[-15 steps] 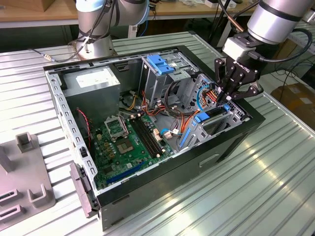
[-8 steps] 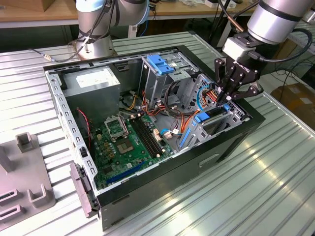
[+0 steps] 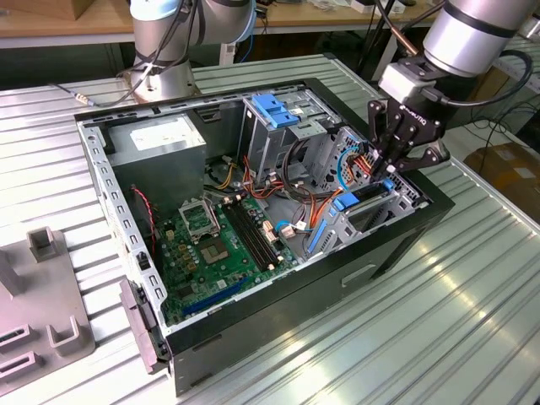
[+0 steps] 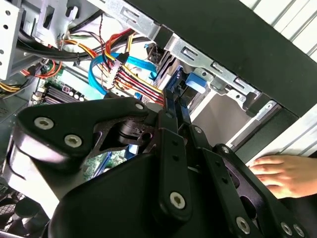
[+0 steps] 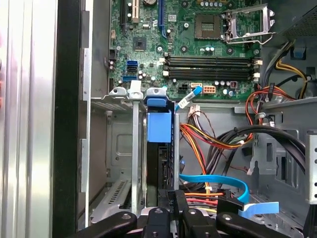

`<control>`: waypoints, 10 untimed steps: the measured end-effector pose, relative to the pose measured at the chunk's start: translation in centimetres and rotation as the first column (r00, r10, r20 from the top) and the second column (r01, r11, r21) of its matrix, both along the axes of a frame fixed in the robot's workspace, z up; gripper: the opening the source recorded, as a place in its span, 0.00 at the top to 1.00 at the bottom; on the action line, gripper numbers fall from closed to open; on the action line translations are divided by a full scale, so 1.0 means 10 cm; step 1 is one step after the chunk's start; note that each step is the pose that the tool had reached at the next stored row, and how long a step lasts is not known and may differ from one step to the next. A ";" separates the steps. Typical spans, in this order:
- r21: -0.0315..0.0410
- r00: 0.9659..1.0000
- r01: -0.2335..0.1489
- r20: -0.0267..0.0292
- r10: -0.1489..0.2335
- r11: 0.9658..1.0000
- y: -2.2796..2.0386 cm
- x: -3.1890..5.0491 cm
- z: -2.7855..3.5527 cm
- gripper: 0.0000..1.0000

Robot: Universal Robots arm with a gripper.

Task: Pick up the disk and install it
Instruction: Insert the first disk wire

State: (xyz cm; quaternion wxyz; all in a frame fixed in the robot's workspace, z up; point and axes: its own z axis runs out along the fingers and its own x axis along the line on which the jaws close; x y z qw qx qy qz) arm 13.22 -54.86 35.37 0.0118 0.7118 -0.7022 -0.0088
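Two jaws are almost shut beside the disk [image 5: 158,130] (blue-railed, upright) in the case's [image 3: 371,253] drive bay.

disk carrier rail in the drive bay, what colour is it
Bright blue, framing the dark disk; it shows best in the first wrist view.

Blue-railed disk [image 5: 159,148] on edge (dark body, blue tab outward), seated in the case's metal drive bay [image 5: 121,148].

The disk's rail is bright blue, the board [image 3: 221,245] is green, and the counter [image 3: 472,312] has silver stripes.
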 end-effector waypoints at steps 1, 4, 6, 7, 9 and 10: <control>0.000 1.000 0.000 0.000 0.000 1.000 -0.003 -0.002 -0.005 0.84; 0.000 1.000 0.002 0.000 -0.002 1.000 -0.015 -0.004 -0.025 0.84; 0.000 1.000 0.002 0.000 -0.002 1.000 -0.016 -0.005 -0.036 0.84; 0.000 1.000 0.003 0.000 -0.003 1.000 -0.019 -0.005 -0.043 0.84; 0.000 1.000 0.003 0.000 -0.003 1.000 -0.028 -0.005 -0.052 0.84; 0.000 1.000 0.004 0.000 -0.004 1.000 -0.029 -0.007 -0.053 0.84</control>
